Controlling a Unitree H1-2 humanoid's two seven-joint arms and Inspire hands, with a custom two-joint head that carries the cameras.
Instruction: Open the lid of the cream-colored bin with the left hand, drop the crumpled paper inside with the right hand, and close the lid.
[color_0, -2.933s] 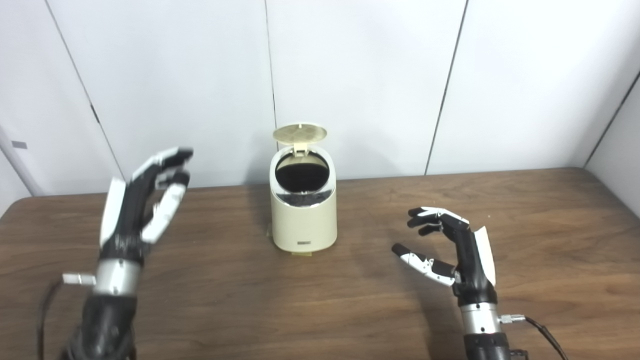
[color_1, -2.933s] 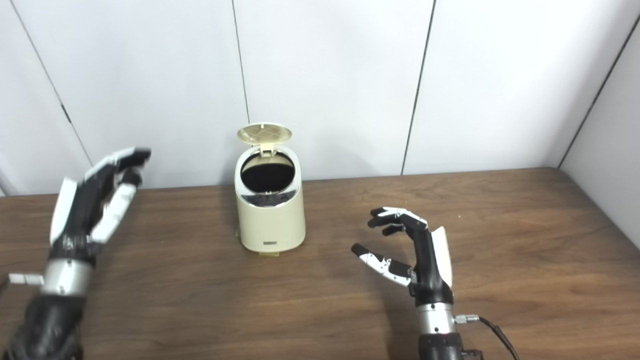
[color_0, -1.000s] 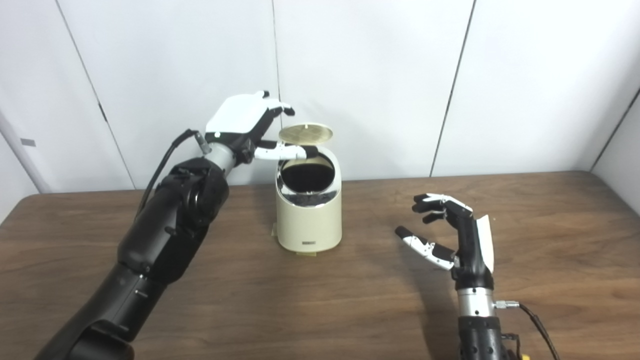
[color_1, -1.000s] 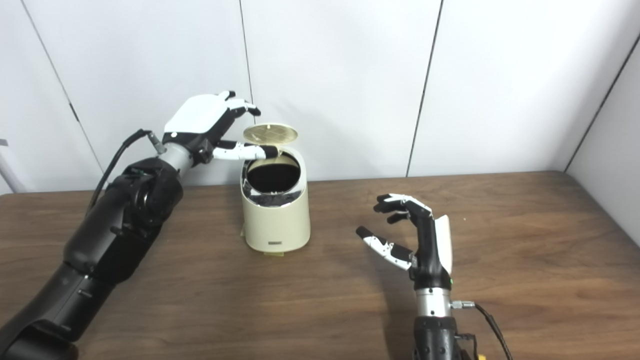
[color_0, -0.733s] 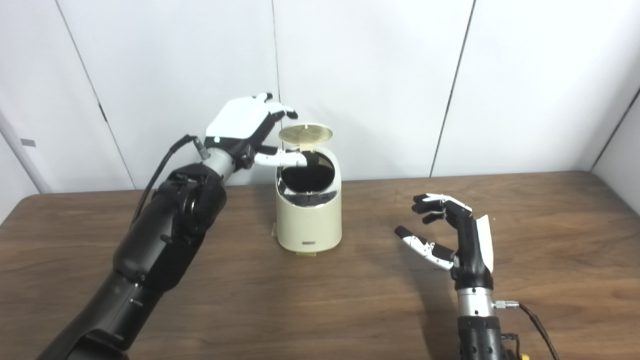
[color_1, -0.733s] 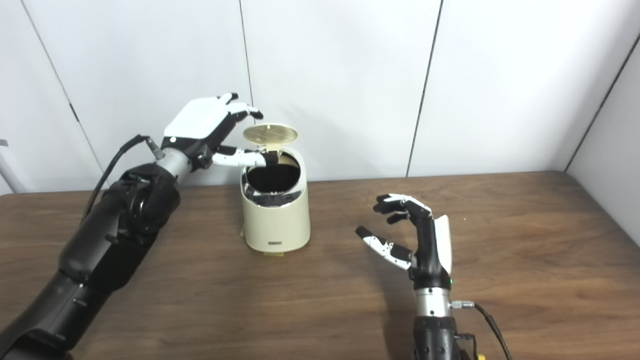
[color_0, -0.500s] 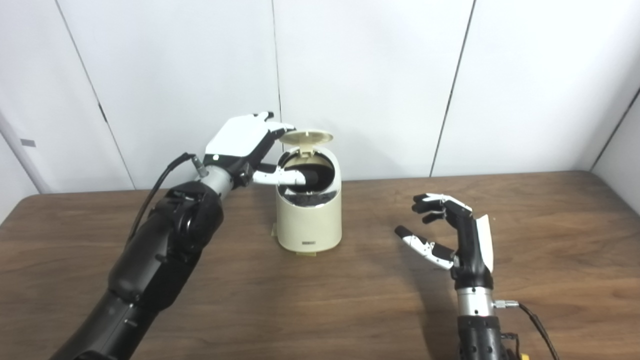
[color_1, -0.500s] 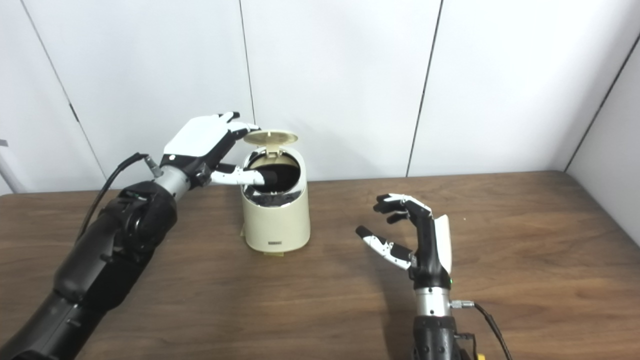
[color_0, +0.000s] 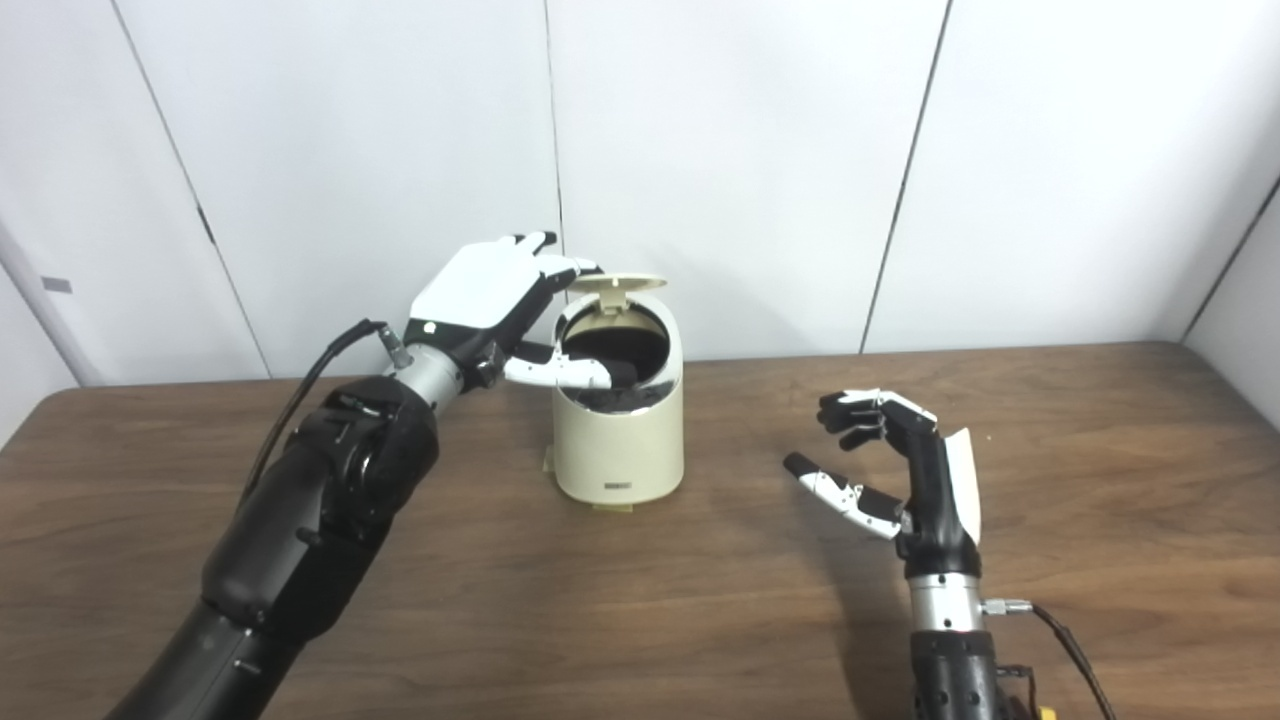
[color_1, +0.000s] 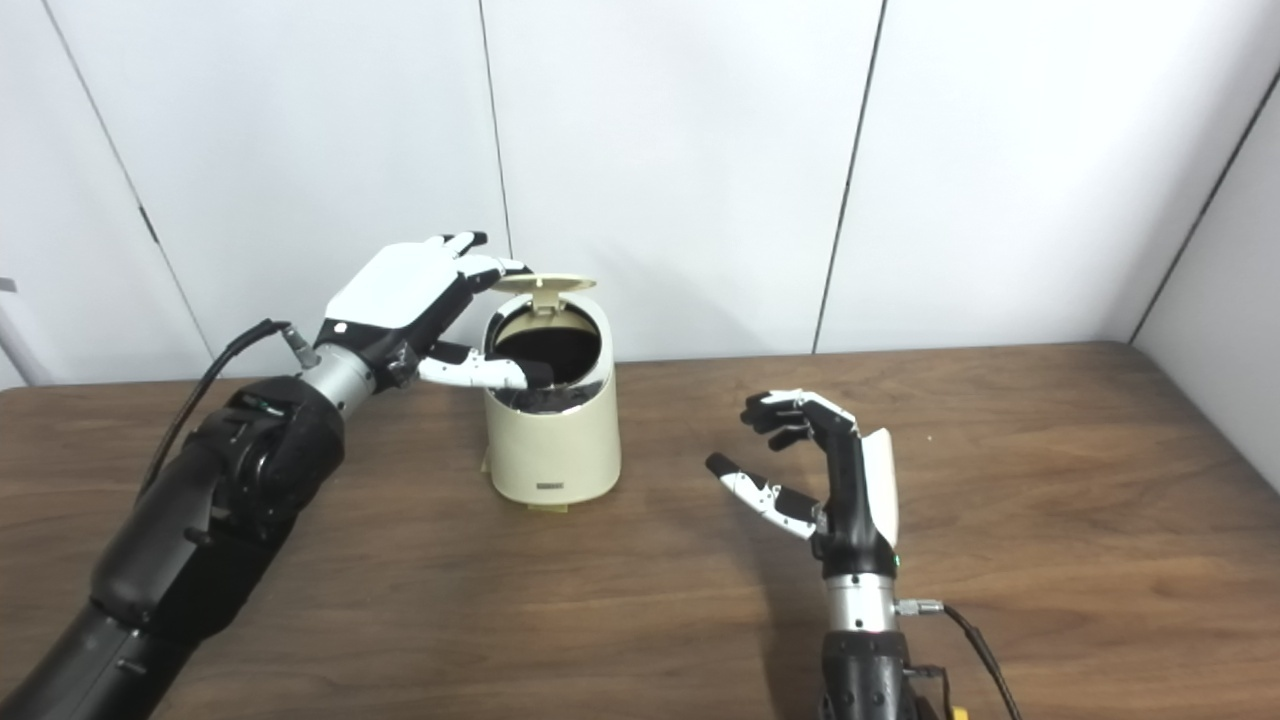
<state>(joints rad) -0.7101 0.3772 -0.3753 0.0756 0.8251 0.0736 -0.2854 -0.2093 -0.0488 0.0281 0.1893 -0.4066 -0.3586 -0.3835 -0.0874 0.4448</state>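
Cream-coloured and round, the bin (color_0: 619, 420) stands on the wooden bench (color_0: 400, 620), left of centre and toward the far side, close to the white panelled wall (color_0: 750, 170). Its lid (color_0: 618, 284) is hinged at the far rim and raised well open, leaving most of the dark opening uncovered. The left robot hand (color_0: 497, 310) is right at the bin, coming in from the left: fingers (color_0: 570, 266) spread and lying over the lid's left edge, touching it, while the thumb (color_0: 560, 371) pokes across the near rim into the opening. That thumb sits between lid and rim, squarely in the lid's way. The hand is spread wide and gripping nothing. Its dark arm (color_0: 310, 510) runs from the near-left corner up to the bin, a black cable (color_0: 300, 390) looping beside the wrist.

Over on the right, well apart from the bin, the right robot hand (color_1: 820, 470) hovers above the bench, palm turned left, fingers curled loosely, thumb stretched out toward the bin, and nothing between them. A thin cable (color_1: 985, 655) trails from its wrist toward the near edge. No crumpled paper shows on the bench; the bin's inside is too dark to read. Small tan tabs (color_0: 600, 507) peek out under the bin's base.
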